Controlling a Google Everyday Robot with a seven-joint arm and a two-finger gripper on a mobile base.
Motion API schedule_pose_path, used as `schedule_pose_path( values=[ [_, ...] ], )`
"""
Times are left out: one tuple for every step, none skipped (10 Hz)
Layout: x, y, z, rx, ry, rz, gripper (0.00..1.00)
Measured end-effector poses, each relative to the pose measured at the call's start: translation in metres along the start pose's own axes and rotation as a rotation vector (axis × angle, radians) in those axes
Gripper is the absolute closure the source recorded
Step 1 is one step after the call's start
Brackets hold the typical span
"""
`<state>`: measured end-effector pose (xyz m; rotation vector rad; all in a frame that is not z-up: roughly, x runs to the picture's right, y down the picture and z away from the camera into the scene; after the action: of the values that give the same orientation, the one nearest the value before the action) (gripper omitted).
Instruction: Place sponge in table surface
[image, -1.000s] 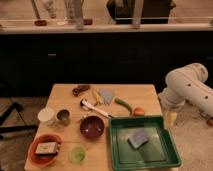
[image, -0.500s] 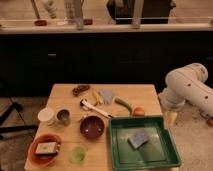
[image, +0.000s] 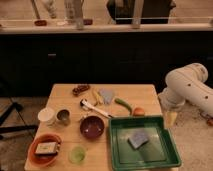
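Place: kitchen-like robot test room | Evidence: wooden counter (image: 142, 92) carrying bowl (image: 92, 126), cup (image: 46, 116), green vegetable (image: 123, 105) | dark cabinets (image: 100, 60) behind counter | robot claw (image: 170, 118) at counter's right edge

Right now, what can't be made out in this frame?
Camera view:
- Gripper, open beside the tray's far right corner: detail too small.
- Arm: cut off by right edge.
- Back sill items: cut off by top edge.
- Dark thing at table's far edge: blurred.

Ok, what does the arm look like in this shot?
Arm: white, thick rounded tubular links with bulbous joints, small dark dots along one link, no loose cables visible. Gripper: pale, small, beneath the arm at the right edge of the table surface.
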<state>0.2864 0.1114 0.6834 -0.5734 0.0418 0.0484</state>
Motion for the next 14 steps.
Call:
schedule_pose_path(
  values=[
    [0.000,0.000,0.000,0.001,0.000,0.000,0.06],
    [0.000,0.000,0.000,0.006,-0.002,0.001,0.06],
    [-0.001,0.000,-0.001,0.024,-0.025,-0.011,0.06],
    [-0.003,0.002,-0.001,0.044,-0.105,-0.039,0.06],
    [-0.005,0.003,-0.002,0.058,-0.189,-0.063,0.06],
    [-0.010,0.005,-0.001,0.072,-0.304,-0.099,0.06],
    [-0.018,0.011,0.001,0.090,-0.416,-0.145,0.06],
    [-0.033,0.014,0.004,0.105,-0.494,-0.195,0.06],
    [-0.048,0.020,0.009,0.117,-0.538,-0.239,0.06],
    [-0.062,0.024,0.014,0.123,-0.551,-0.281,0.06],
    [-0.083,0.030,0.021,0.123,-0.549,-0.348,0.06],
    [-0.100,0.035,0.027,0.120,-0.526,-0.409,0.06],
    [-0.108,0.038,0.034,0.115,-0.508,-0.445,0.06],
    [-0.120,0.042,0.050,0.103,-0.467,-0.503,0.06]
  ],
)
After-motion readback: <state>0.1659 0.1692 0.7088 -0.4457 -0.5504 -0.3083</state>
